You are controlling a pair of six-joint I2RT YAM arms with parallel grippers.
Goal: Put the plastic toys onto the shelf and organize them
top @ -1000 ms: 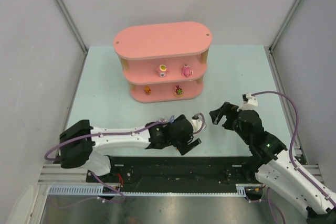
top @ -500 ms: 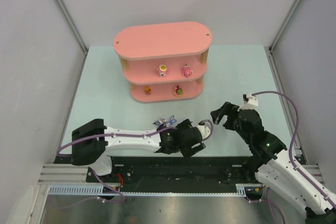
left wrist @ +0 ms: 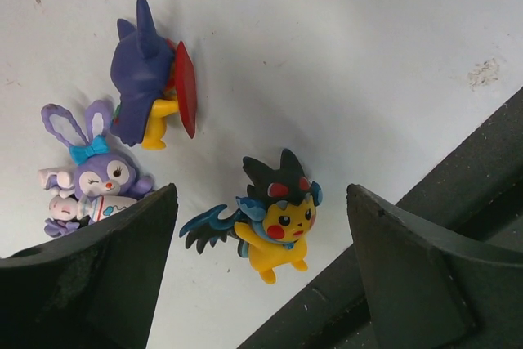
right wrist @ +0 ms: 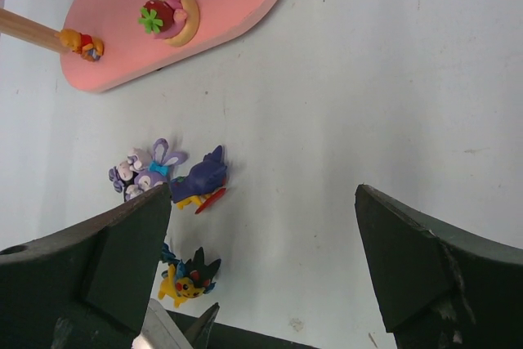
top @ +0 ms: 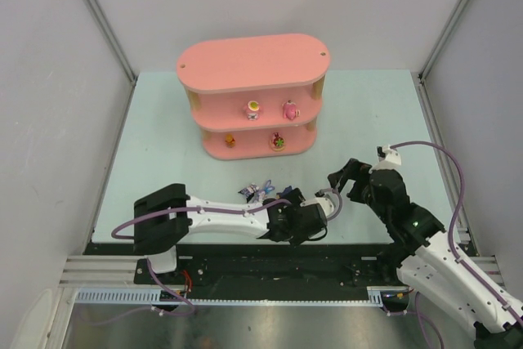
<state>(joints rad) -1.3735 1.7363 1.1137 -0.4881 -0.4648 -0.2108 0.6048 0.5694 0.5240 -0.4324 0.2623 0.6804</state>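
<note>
Left hand [left wrist: 260, 210] is hanging open, empty, either side of the yellow toy [left wrist: 274, 222] on the surface [left wrist: 368, 55], lower centre | right hand [right wrist: 261, 267] is gaping empty | centring before squeezing is looking wise, rabbit [left wrist: 98, 173] sitting close by.

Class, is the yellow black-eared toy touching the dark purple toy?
Apart. The left wrist view shows bare table between the yellow toy and the dark purple toy.

The pale table [top: 368, 120] bears the pink shelf [top: 253, 63], with two toys [top: 254, 108] on each lower board, and near the front a purple rabbit [left wrist: 98, 173], a toppled blue figure [left wrist: 143, 79] and a yellow figure [left wrist: 274, 214]
</note>
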